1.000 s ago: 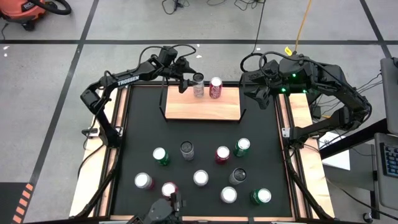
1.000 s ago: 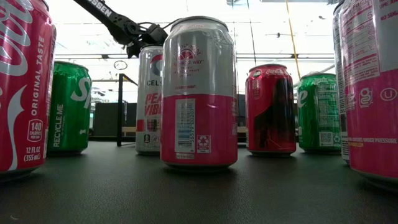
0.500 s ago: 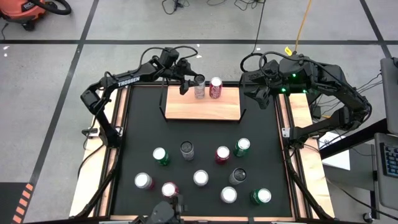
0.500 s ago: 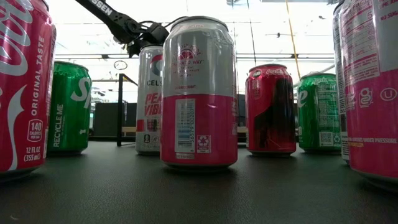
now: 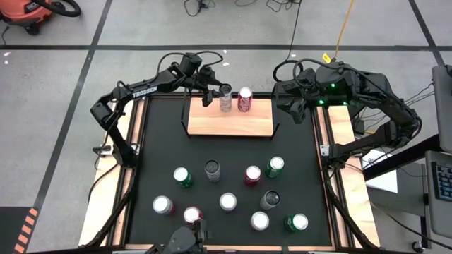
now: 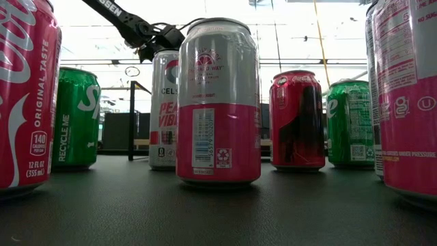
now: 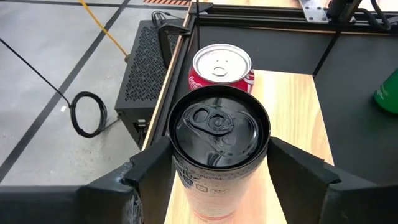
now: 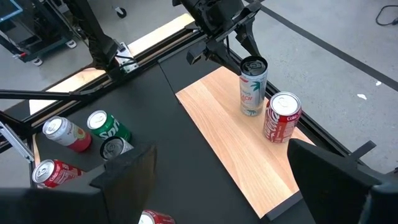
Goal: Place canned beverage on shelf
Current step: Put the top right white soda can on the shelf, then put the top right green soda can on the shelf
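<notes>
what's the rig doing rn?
Stocking cans onto the wooden shelf. The left pincer is at a black-topped can standing on the shelf beside a red cola can, fingers on either side of it. The right pincer waits open near the shelf's right end. More cans stand on the black mat.

The dark left arm (image 5: 145, 87) bears "TROSSEN" in white letters along its link. In the low view, the tall red cola can (image 6: 24, 96) at the near edge reads "ORIGINAL TASTE", "140 CALORIES PER CAN" and "12 FL OZ (355 mL)". The green soda can (image 6: 76, 117) beside it reads "RECYCLE ME". The silver can with a pink band (image 6: 164, 109) behind shows "CEL" and "VIBE".
</notes>
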Action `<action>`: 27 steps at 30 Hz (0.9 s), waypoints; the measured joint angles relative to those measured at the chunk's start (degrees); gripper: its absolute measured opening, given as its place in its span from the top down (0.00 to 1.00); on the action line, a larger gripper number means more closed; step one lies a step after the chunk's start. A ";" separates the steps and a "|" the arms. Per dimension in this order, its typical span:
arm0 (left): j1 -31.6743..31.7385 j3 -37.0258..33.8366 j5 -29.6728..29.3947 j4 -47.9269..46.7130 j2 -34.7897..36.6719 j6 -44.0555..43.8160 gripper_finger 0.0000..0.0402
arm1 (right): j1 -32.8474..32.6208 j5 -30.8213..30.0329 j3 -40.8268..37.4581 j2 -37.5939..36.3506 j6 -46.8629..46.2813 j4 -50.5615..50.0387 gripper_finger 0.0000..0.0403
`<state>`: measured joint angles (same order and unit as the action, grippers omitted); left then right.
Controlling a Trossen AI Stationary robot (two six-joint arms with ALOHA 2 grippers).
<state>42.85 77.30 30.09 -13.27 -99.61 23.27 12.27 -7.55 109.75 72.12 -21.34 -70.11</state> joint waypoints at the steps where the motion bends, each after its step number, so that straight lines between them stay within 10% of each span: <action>1: 0.00 0.00 0.01 0.01 0.00 0.00 0.41 | 0.00 0.01 0.00 0.00 0.04 0.00 0.16; 27: -0.02 0.00 -4.70 -2.05 3.33 -0.35 0.24 | 0.00 0.09 0.00 0.00 0.48 0.02 0.16</action>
<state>42.83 77.30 25.40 -15.32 -96.28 22.92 12.27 -7.46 109.75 72.12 -20.87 -70.09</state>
